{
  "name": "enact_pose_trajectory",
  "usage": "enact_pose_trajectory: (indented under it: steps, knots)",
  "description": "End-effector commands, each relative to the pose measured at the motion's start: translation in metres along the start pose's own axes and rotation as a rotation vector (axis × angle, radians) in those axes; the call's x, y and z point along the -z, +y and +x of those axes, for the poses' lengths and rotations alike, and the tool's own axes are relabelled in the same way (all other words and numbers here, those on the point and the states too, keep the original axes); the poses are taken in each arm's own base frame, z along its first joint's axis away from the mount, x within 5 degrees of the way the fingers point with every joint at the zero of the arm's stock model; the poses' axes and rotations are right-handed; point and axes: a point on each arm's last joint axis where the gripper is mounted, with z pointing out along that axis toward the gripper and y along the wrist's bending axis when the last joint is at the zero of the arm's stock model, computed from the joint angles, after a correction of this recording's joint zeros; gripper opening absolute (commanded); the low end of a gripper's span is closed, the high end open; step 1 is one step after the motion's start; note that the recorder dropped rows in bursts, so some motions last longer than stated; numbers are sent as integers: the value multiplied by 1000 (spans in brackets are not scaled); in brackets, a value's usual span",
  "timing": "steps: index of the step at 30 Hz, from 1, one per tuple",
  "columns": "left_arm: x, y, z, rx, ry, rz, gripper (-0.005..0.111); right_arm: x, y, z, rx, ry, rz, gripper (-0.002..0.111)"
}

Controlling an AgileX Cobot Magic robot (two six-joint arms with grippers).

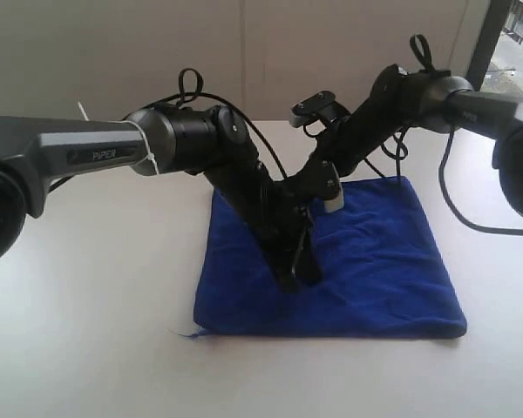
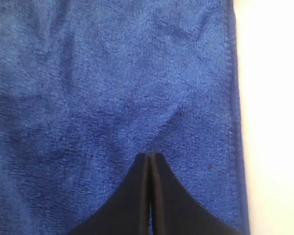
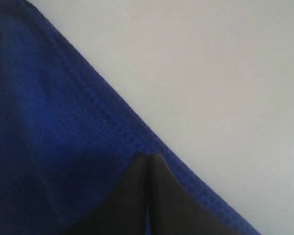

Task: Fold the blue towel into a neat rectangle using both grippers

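A blue towel [image 1: 375, 270] lies flat on a white table [image 1: 87, 348], a loose thread [image 1: 188, 333] trailing from its near left corner, as two black robot arms lean in from either side and cross above its middle; the left arm, with its grey PIPER-marked link [image 1: 96, 152], slants down from the left of the exterior view, and the right arm descends from the upper right, a black cable [image 1: 458, 213] looping beside it. The left gripper [image 2: 149, 155] has its jaws pressed together with no cloth seen caught between them; its tip points at the towel's plush face, a stitched hem running near on one side and bare table past that; faint creases fan out just ahead of the tip, though whether it touches the pile cannot be told. The right gripper [image 3: 148, 156] is likewise fully closed and holds nothing that shows; its tip sits right at the towel's stitched hem, blue cloth on one side and bare white table on the other; contact with the hem cannot be made out. In the exterior view the two arm ends overlap, dark against dark, so the tips are hard to tell apart there.
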Motion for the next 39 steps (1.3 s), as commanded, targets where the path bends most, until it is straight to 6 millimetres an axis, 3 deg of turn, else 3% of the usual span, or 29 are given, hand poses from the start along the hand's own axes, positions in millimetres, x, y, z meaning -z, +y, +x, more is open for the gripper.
enact_pose_trajectory:
  steps: [1, 20, 27, 35, 39]
  knots:
    - [-12, -5, 13, 40, 19, 11, 0, -2, 1, 0, 4, -3, -9, 0]
    - [-16, -7, 17, 55, 23, 20, 0, -28, -2, 8, -28, -36, 26, 0]
    - [-16, -7, 17, 57, 18, 18, 0, -27, -2, 7, -25, -39, 30, 0]
    - [-16, -7, 16, 62, 8, 14, 0, 8, 9, -20, 1, -117, 3, 0]
    - [-16, -7, 16, 53, 2, 16, 0, -5, 22, -24, 37, -148, -12, 0]
